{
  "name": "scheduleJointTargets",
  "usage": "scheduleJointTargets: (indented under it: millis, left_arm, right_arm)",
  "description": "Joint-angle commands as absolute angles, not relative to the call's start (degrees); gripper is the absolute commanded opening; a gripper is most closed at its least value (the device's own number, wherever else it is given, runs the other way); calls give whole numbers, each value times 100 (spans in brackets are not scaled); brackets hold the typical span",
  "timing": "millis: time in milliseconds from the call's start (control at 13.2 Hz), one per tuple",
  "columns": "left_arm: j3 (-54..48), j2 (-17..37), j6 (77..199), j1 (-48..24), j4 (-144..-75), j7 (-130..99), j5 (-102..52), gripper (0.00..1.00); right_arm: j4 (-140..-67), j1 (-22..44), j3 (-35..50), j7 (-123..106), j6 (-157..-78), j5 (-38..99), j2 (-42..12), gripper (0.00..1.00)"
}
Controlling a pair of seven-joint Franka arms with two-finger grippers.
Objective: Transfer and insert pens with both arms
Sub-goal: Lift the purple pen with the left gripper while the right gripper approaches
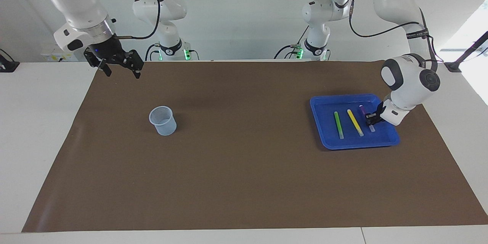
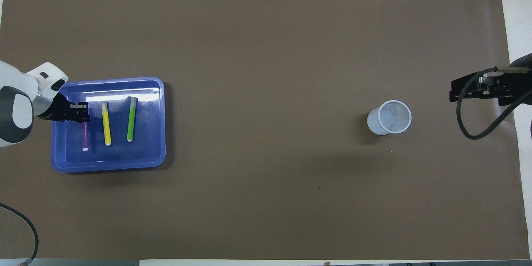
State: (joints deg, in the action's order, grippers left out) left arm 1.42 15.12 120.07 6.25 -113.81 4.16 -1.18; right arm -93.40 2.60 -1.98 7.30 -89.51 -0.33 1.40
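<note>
Three pens lie side by side in a blue tray (image 1: 327, 122) (image 2: 145, 149) at the left arm's end of the table. The green pen (image 1: 338, 124) (image 2: 131, 119) and the yellow pen (image 1: 354, 122) (image 2: 106, 124) lie loose. My left gripper (image 1: 370, 119) (image 2: 81, 110) is down in the tray, shut on the purple pen (image 1: 361, 109) (image 2: 84, 136) toward its pale end; whether the pen is off the tray floor I cannot tell. My right gripper (image 1: 122, 73) (image 2: 453, 90) hangs open and waits over the mat's edge at the right arm's end. A pale mesh cup (image 1: 163, 121) (image 2: 389, 117) stands upright near it.
A brown mat (image 1: 244, 167) (image 2: 266, 50) covers most of the white table. The two arms' white bases with green lights (image 1: 171, 47) (image 1: 310, 45) stand at the robots' edge. A black cable (image 2: 469, 131) loops under the right wrist.
</note>
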Motion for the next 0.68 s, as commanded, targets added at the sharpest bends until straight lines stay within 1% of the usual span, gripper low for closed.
scheduleJointTargets:
  millis: [0,151,378,604]
  left_arm:
    - [149,1494,11270,563,-10891,19,-149,0]
    - [149,1485,10682,475,-10522,-288,-324,0]
    - [123,1433,9855,264,-10012,-1621,-579,0]
    - [149,1144,9458,-131,-9905,-3194,-1175,0]
  right_arm:
    - [-9396,167,-149,650,-8903,88,211,100]
    - [-9396,167,-149,650,-8903,88,211,100]
    - [-9387,167,-149,650,-8903,88,211,100]
    - [-9396,167,-149,642,-8903,88,211,100]
